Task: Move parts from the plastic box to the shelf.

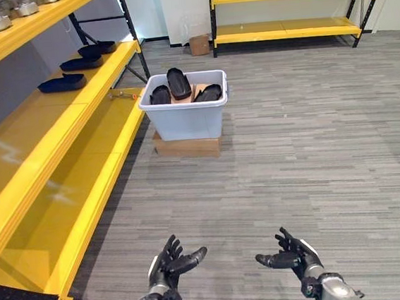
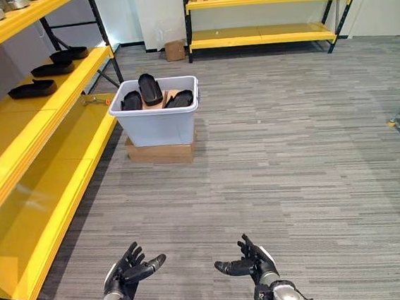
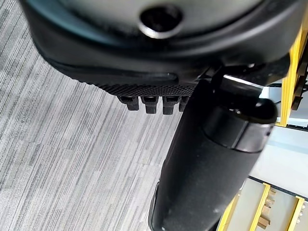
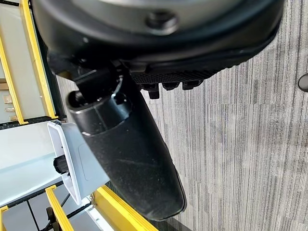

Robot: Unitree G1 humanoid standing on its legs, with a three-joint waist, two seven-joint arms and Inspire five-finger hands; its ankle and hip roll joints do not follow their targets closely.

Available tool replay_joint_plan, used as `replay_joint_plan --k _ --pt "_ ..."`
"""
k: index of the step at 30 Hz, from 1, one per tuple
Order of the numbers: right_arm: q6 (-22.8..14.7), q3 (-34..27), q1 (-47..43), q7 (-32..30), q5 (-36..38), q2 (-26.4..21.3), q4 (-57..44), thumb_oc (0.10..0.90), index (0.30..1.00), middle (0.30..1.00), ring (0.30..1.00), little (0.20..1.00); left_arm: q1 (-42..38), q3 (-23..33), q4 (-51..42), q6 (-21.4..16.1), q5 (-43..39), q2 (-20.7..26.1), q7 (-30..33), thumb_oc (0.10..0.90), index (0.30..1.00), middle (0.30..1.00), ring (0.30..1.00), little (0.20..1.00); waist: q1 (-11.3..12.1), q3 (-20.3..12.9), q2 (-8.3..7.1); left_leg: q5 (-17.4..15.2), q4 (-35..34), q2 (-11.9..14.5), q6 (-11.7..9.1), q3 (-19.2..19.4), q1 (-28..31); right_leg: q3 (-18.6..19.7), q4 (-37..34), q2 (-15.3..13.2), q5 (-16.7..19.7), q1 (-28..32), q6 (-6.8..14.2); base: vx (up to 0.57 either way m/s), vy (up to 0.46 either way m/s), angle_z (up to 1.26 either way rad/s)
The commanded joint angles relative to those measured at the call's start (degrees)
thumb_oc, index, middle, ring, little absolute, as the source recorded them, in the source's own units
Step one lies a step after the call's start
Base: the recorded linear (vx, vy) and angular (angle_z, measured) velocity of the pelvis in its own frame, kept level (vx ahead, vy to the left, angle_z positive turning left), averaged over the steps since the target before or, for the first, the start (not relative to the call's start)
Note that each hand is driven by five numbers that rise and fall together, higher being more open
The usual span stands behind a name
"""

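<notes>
Black moulded parts [image 1: 178, 82] sat in the pale grey plastic box [image 1: 185, 116] at upper centre, yellow metal shelf [image 1: 56, 128] at left, left hand [image 1: 170, 262] and right hand [image 1: 292, 256] low in frame, fingers relaxed open, empty.

head stereo pair downward, wrist cameras close

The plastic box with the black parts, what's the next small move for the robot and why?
Probably step forward toward the plastic box. Both the left hand and the right hand are open and hold nothing, well short of the box, which sits on a cardboard block across the floor. Black parts lie in it, beside the yellow shelf on the left.
</notes>
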Motion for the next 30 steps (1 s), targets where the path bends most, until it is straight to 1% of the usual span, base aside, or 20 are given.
replay_joint_plan --k 1,30 --pt "-4.31 -0.26 -4.23 0.49 -0.24 0.83 -3.35 0.9 1.0 1.0 1.0 1.0 -2.9 1.54 -2.54 -4.25 0.79 1.35 -1.46 0.9 1.0 1.0 1.0 1.0 0.74 -2.33 -1.73 -0.31 -1.44 6.1 -4.84 -6.02 0.68 1.85 0.43 -5.13 -3.44 3.54 5.44 0.0 0.0 0.0" --pt "-3.89 0.29 -4.67 1.55 -0.88 0.36 -4.02 0.9 1.0 1.0 1.0 1.0 -3.27 2.13 -2.5 -3.91 2.75 1.75 -1.71 0.9 1.0 1.0 1.0 1.0 0.88 -2.15 -2.15 -1.08 -1.44 6.07 -4.47 -5.31 1.7 2.21 0.43 -5.49 -3.61 4.12 5.62 0.0 0.0 0.0"
